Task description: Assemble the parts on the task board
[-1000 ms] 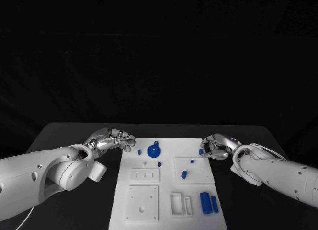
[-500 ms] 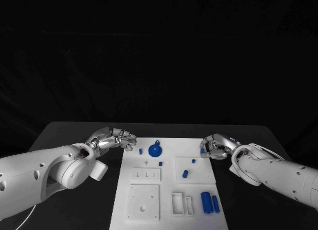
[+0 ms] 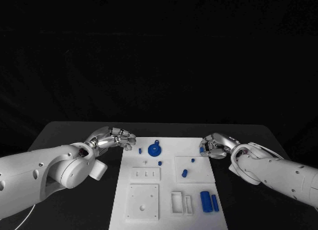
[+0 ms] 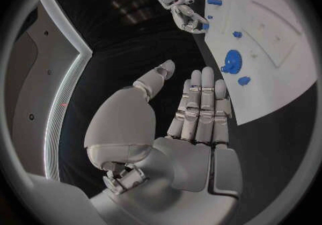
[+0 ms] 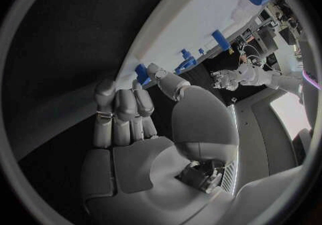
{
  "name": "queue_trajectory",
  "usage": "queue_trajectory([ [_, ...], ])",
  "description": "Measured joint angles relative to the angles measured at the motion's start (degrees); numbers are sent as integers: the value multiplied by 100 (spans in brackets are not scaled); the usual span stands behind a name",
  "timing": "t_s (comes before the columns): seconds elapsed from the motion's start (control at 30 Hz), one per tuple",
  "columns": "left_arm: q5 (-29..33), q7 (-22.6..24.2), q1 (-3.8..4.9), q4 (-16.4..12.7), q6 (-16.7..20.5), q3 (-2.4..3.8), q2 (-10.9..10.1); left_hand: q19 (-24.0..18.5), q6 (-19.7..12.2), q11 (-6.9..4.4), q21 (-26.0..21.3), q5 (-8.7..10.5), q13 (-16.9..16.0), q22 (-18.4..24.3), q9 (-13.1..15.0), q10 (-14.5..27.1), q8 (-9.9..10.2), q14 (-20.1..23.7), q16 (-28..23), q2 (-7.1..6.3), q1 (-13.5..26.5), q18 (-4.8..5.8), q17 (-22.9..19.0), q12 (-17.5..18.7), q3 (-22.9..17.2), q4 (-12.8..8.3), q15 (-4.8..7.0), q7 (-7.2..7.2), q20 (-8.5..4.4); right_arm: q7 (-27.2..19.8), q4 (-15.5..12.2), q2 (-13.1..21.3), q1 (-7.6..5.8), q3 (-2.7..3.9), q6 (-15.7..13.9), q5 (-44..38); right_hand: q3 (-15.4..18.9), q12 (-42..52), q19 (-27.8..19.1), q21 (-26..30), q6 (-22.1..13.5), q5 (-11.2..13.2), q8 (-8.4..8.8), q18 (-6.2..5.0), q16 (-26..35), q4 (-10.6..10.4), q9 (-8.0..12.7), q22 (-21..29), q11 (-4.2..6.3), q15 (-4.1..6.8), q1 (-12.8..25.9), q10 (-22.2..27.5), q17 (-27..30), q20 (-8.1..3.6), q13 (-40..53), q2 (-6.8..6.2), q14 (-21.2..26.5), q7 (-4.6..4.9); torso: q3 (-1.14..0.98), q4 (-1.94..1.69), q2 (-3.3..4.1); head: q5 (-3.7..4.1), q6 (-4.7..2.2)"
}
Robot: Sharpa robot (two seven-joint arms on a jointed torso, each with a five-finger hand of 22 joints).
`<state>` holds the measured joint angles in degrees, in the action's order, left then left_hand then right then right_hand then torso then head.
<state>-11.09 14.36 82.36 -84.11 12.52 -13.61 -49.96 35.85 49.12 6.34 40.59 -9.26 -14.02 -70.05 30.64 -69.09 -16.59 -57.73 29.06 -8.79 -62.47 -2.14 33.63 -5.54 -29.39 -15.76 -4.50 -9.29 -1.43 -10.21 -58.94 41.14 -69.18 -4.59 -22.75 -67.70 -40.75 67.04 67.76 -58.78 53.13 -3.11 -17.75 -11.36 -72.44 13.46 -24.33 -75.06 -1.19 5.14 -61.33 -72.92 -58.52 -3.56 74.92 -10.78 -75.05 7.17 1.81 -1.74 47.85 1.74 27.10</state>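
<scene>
Head view: the white task board [image 3: 169,184] lies in the middle of the black table [image 3: 62,134]. The left hand [image 3: 112,139] hovers off the board's far left corner, fingers curled, grasping nothing. The right hand [image 3: 218,146] sits at the board's far right edge, fingertips around but not yet closed on a small blue peg [image 3: 201,150]. A blue gear [image 3: 155,151] lies at the far middle; two blue cylinders [image 3: 209,201] lie near right.

Left wrist view: the left hand [image 4: 195,112] is empty, fingers together and partly bent, thumb apart, beside the board [image 4: 282,74].

Right wrist view: the right hand's fingertips [image 5: 107,88] meet the blue peg [image 5: 141,73] at the board's edge [image 5: 174,26].
</scene>
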Motion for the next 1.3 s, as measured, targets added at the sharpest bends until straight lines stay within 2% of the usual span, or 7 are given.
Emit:
queue_trajectory([
  [0.23, 0, -1, 0, 0, 0, 0, -1, 0, 0, 0, 0, 0, 0, 0, 0, 0, 0, 0, 0, 0, 0, 0, 0, 0, 0, 0, 0, 0, 0, 1, 0, -14, 0, 0, 7, -2, -31, 0, 9, 0, 102, 0, -70, 0, 0, -1, -24, 0, 50, 28, 0, -9, -13, 9, 0, 0, 12, -36, -1, -1, -1, 10, 4],
  [0.37, 0, -1, 0, 0, 0, 0, -1, 0, 0, 0, 0, 0, 0, 0, 0, 0, 0, 0, 0, 0, 0, 0, 0, 0, 0, 0, 0, 0, 0, 1, 0, -16, 0, 0, 9, -2, -53, 22, 8, 0, 142, 0, -101, 0, 0, -10, -44, 0, 49, 49, -23, -9, -19, 9, 0, 22, -9, -58, -3, -2, -1, 16, 8],
  [0.67, 0, -3, 0, 1, -5, 0, -1, 0, 0, -3, 0, 0, -2, -1, 1, -3, 0, 0, 0, 31, -31, 0, 0, 0, 0, 0, 0, 0, 0, 21, -17, -26, 0, -1, -36, -16, -69, 58, -23, 0, 309, 0, -173, -1, 0, 6, -93, 0, 121, 101, 53, -40, -32, -3, 0, 98, 1, -109, -1, -2, -1, 25, 7],
  [0.93, -1, -13, 0, 20, -20, 0, 4, 0, 115, -96, 0, 0, -46, -1, 16, -155, -19, -3, 0, 74, 14, 1, 10, -19, 11, 11, 3, 53, 0, 92, -62, -26, 1, -1, -183, -71, -111, 87, -23, 0, 459, 1, -268, -4, 0, -4, -115, 0, 182, 144, 77, -61, -40, -2, 0, 139, 2, -173, -1, -3, -1, 25, -1],
  [1.03, -3, -30, 0, 34, -24, 1, 9, 2, 212, -143, 0, 0, -74, -1, 25, -270, -47, -55, 0, 119, 59, 1, 28, -47, 24, 24, 55, 89, -2, 136, -110, -20, 1, 0, -256, -109, -155, 107, -23, 0, 489, 2, -287, -6, 0, 0, -145, 0, 202, 174, 78, -81, -46, -2, 0, 155, -5, -202, -1, -3, -2, 22, -4],
  [1.17, -21, -82, 1, 64, -27, 1, 33, 130, 320, -217, 35, 0, -117, -8, 25, -444, -68, -217, 84, 210, 150, 43, 83, -101, 70, 89, 132, 133, -82, 216, -218, 9, -16, -1, -333, -192, -156, 134, -23, 0, 494, 6, -287, -11, 0, -1, -146, 0, 202, 183, 83, -81, -46, -2, 0, 160, 2, -207, -1, -3, -4, 21, -14],
  [1.3, -57, -223, 6, 110, -25, 12, 102, 273, 402, -291, 82, 24, -171, -7, 21, -637, -68, -381, 203, 259, 267, 48, 152, -165, 114, 188, 217, 154, -162, 339, -336, 17, -187, -5, -384, -358, -155, 134, -4, -17, 494, 6, -287, -12, 0, -1, -146, 0, 222, 183, 83, -102, -52, -21, 0, 160, 2, -207, -1, 1, -13, 19, -36],
])
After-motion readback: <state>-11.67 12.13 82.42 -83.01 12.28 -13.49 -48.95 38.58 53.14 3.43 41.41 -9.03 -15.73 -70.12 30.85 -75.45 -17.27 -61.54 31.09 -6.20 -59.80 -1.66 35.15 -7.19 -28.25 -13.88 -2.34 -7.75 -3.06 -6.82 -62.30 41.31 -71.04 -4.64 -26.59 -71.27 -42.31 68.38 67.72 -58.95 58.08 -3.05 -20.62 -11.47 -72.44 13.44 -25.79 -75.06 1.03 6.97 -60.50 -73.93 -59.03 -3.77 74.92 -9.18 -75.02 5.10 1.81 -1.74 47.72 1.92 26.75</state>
